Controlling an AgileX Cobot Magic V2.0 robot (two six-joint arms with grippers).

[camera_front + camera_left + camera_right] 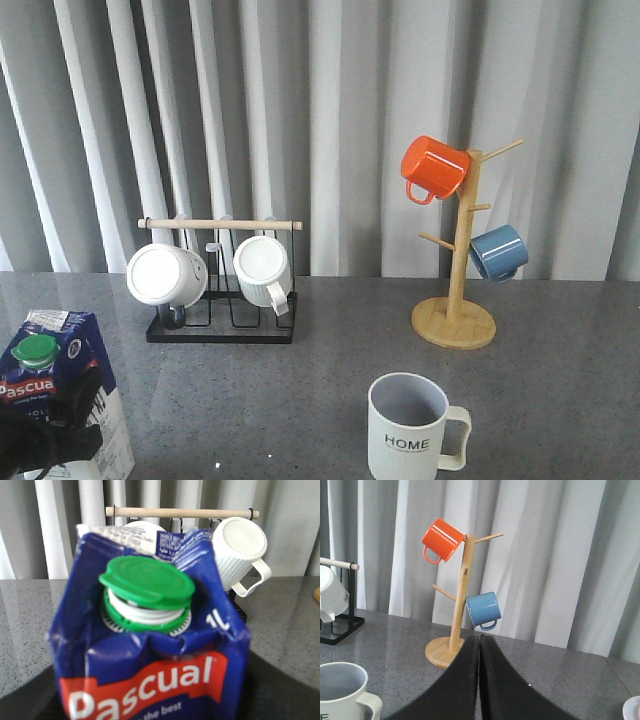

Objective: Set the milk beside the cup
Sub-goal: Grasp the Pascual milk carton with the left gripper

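Note:
The milk (60, 375), a blue-and-white carton with a green cap and red "Pascual" label, is at the table's front left corner. It fills the left wrist view (150, 670), and its front is dented. My left gripper (42, 432) is closing on the carton's sides, and its dark fingers (280, 690) show at the carton's edges. I cannot tell whether the carton rests on the table. The cup (408, 428), pale and ribbed with "HOME" lettering, stands upright at the front centre-right, handle to the right. It also shows in the right wrist view (340, 690). My right gripper (479, 641) is shut and empty, above the table to the right of the cup.
A black rack (220, 328) with a wooden bar holds two white ribbed mugs (262, 270) at the back left. A wooden mug tree (455, 320) at the back right carries an orange mug (435, 167) and a blue mug (498, 252). Grey curtains hang behind.

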